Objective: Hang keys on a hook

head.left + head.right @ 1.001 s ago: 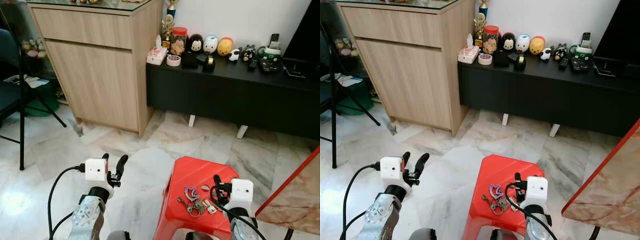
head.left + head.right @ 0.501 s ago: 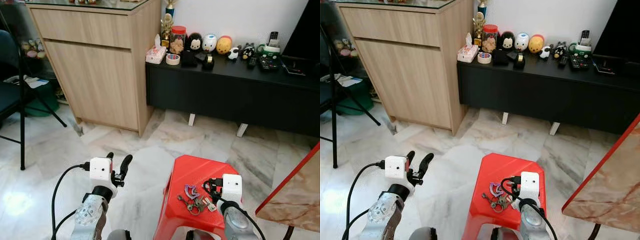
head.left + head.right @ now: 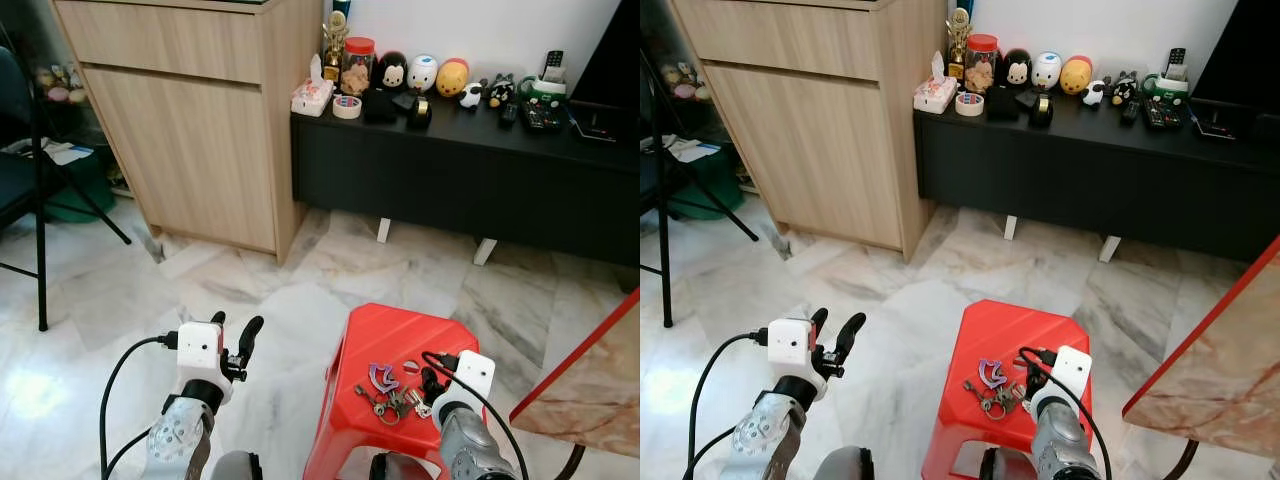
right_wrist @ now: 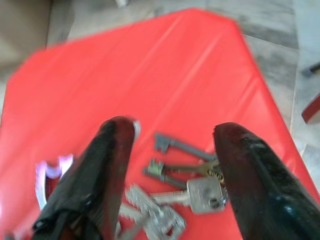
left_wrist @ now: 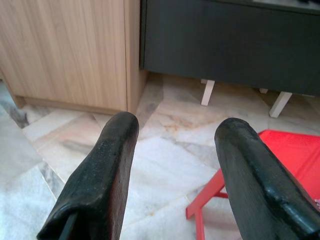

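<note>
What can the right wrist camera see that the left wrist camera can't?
The right wrist view has the bunch of silver metal keys, seen between the open right gripper's fingers. The left wrist view has the light wooden cabinet and the black low sideboard beyond the open left gripper. Both have the red plastic stool and the grey marble floor.

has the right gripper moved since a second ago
Yes. The right gripper, open, has come down toward the keys on the red stool, now close over them.
</note>
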`<state>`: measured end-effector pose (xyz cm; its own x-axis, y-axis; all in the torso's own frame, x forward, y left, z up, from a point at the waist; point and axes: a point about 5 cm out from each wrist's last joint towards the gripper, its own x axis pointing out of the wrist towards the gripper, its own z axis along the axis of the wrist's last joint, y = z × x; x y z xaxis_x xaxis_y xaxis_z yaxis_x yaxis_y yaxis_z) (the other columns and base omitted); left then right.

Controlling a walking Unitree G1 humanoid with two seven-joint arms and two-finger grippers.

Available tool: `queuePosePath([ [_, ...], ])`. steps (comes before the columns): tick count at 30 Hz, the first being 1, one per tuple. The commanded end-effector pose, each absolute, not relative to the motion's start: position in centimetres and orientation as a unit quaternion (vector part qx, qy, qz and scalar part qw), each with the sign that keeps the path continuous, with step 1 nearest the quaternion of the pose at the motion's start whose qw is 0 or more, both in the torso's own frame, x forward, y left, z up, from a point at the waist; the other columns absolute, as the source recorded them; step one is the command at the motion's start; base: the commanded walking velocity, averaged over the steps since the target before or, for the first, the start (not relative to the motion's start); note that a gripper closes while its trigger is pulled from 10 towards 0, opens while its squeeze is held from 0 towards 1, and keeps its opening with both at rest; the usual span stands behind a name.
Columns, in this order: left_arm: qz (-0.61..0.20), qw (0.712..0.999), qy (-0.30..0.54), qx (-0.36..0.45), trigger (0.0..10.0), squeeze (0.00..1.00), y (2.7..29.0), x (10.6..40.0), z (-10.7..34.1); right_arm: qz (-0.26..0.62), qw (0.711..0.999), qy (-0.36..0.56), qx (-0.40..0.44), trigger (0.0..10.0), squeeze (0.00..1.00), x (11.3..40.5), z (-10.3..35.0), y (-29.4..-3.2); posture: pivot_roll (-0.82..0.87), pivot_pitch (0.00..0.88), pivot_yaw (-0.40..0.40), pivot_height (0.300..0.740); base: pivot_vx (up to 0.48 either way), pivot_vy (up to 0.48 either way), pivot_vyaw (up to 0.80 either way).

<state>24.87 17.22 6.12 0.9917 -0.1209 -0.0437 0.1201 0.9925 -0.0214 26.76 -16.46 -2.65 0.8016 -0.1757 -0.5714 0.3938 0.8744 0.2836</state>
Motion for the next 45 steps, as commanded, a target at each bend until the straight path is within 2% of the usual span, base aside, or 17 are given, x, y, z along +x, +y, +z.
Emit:
queuePosePath([
  [1,-0.068,0.997,0.020,0.003,10.0,0.00,17.0,24.8,6.4,-0.167,0.920,0.268,0.231,10.0,0.00,26.7,-2.7,-16.7,0.05,0.080,-0.087,0.629,0.000,0.000,0.00],
  [11,-0.069,0.997,0.026,0.002,10.0,0.00,16.7,24.8,6.2,-0.194,0.898,0.277,0.281,10.0,0.00,25.7,-3.5,-16.8,0.04,0.069,-0.094,0.629,0.000,0.000,0.00],
  [23,-0.066,0.997,0.029,0.001,10.0,0.00,16.6,24.7,6.0,-0.213,0.892,0.273,0.291,10.0,0.00,24.9,-3.9,-17.7,0.03,0.068,-0.097,0.629,0.000,0.000,0.00],
  [45,-0.064,0.998,0.025,0.000,10.0,0.00,16.4,24.8,6.2,-0.186,0.891,0.312,0.273,10.0,0.00,24.7,-4.6,-16.9,0.04,0.084,-0.100,0.629,0.000,0.000,0.00],
])
